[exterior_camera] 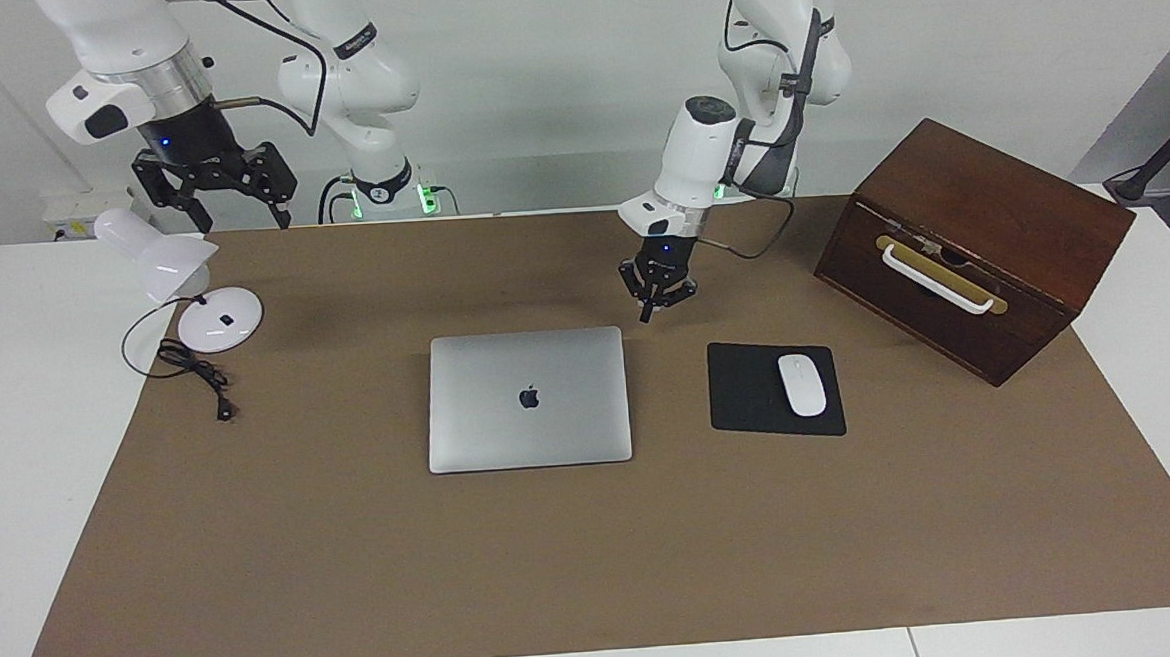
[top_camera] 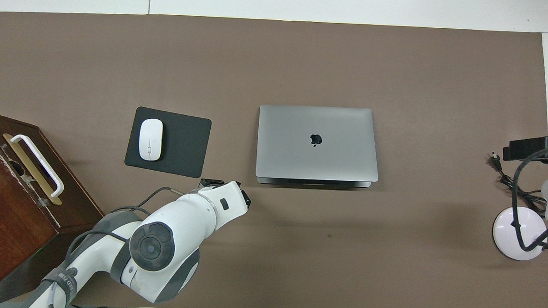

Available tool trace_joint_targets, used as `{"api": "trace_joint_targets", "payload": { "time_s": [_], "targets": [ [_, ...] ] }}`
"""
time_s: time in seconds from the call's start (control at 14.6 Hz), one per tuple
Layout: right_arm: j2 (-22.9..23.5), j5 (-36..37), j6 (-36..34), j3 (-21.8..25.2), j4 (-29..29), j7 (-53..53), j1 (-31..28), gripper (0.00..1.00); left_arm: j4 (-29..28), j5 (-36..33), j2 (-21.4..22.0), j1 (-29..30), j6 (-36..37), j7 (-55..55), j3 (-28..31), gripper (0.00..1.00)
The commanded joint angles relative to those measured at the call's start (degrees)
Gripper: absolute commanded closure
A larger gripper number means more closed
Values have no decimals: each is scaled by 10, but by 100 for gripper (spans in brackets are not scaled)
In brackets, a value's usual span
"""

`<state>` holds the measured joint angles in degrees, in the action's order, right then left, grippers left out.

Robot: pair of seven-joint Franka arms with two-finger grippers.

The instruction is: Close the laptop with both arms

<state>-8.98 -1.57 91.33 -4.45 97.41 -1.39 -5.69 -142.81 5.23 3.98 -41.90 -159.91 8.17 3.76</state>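
The silver-grey laptop lies on the brown mat with its lid down flat and the apple logo facing up; it also shows in the overhead view. My left gripper points down, shut and empty, low over the mat just off the laptop's robot-side corner toward the mousepad, not touching it. In the overhead view its wrist hides the fingers. My right gripper waits open and empty, raised over the table's edge above the lamp.
A black mousepad with a white mouse lies beside the laptop toward the left arm's end. A brown wooden box with a white handle stands past it. A white desk lamp with a black cord sits at the right arm's end.
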Motion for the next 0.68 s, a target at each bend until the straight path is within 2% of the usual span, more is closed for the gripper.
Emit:
{"api": "trace_joint_targets", "payload": {
  "time_s": [0.0, 0.34, 0.61],
  "targets": [
    [-13, -10, 9, 0, 16, 3, -3, 0, 14, 0, 16, 8, 56, -6, 1, 100],
    [-13, -10, 9, 1, 15, 5, -3, 0, 63, 0, 26, 36, 173, -21, 2, 100],
    [-13, -9, 9, 0, 15, 3, -3, 0, 86, -1, 56, 68, 234, -41, 2, 100]
  ]
}}
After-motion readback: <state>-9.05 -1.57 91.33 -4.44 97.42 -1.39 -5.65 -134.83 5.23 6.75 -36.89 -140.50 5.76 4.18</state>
